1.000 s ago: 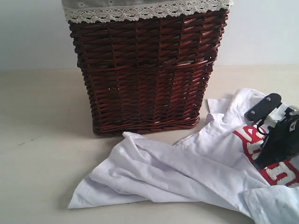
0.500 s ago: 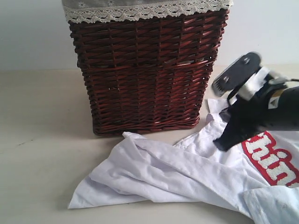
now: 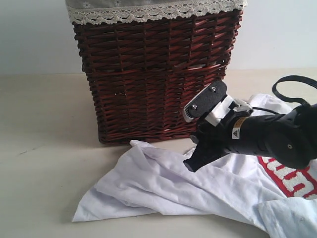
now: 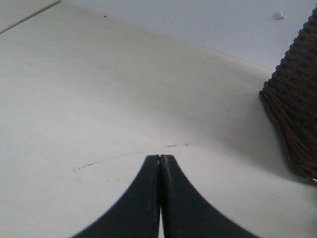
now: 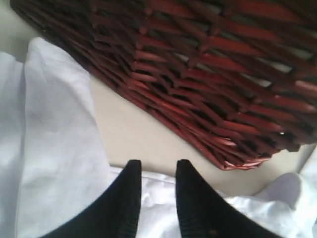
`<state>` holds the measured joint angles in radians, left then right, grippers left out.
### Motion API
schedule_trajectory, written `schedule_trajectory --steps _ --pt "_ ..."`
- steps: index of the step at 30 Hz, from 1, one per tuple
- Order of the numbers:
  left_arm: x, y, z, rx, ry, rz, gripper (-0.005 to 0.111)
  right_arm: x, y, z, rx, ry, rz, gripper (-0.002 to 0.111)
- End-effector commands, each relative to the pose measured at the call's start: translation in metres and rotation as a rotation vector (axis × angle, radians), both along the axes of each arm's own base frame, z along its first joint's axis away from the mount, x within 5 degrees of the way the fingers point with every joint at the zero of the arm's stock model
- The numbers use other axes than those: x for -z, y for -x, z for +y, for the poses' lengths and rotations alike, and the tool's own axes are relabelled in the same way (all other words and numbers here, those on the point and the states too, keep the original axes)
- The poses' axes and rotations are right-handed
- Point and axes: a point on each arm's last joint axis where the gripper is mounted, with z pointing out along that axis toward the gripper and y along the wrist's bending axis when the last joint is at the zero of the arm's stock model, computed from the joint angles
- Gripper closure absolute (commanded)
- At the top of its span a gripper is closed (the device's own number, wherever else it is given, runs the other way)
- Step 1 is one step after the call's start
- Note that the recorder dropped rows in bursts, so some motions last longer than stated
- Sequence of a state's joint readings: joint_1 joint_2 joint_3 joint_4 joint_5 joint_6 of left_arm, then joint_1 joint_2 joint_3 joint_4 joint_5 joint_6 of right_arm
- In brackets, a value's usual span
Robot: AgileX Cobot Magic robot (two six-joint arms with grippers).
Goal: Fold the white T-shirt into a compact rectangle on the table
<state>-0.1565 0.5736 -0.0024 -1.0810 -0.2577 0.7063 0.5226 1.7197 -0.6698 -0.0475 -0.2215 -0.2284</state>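
While left fingers (image 4: 146, 198) hang closed over bare table (image 4: 99, 99), right fingers (image 5: 124, 203) hover parted at T-shirt (image 5: 54, 124) edge.

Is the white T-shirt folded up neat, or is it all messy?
Messy, not folded. The white T-shirt lies rumpled and spread in loose wrinkles on the table, in front of the wicker basket.

There is one table (image 3: 44, 148). On it I count one wicker basket (image 3: 153, 74) with one lace-edged liner (image 3: 148, 12), and one white T-shirt (image 3: 163, 188) with one red band (image 3: 292, 181) of letters. Two grippers are seen, the left gripper (image 4: 160, 157) and the right gripper (image 5: 157, 168), each with two black fingers (image 5: 130, 198). Only one arm (image 3: 267, 139) shows in the exterior view.
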Motion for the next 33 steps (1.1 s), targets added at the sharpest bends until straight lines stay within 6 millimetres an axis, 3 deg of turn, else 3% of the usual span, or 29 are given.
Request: schedule_trajectory --steps 1,11,17,21,24,30,33 --pt "0.001 0.0 0.0 0.0 0.005 0.004 0.107 0.008 -0.007 0.009 0.007 0.013 0.062 0.072" --pt "0.001 0.0 0.0 0.0 0.005 0.004 0.107 0.016 0.003 0.049 -0.168 0.072 0.065 0.072" --pt "0.001 0.0 0.0 0.0 0.005 0.004 0.107 0.032 0.007 0.047 -0.174 0.129 0.133 0.071" --pt "0.001 0.0 0.0 0.0 0.005 0.004 0.107 0.048 0.01 0.044 -0.171 0.179 0.201 0.058" --pt "0.001 0.0 0.0 0.0 0.005 0.004 0.107 0.045 0.007 0.047 -0.179 0.153 0.165 0.05" --pt "0.001 0.0 0.0 0.0 0.005 0.004 0.107 0.033 0.005 0.05 -0.182 0.103 0.102 0.057" --pt "0.001 0.0 0.0 0.0 0.005 0.004 0.107 0.032 0.004 0.05 -0.182 0.102 0.101 0.077"
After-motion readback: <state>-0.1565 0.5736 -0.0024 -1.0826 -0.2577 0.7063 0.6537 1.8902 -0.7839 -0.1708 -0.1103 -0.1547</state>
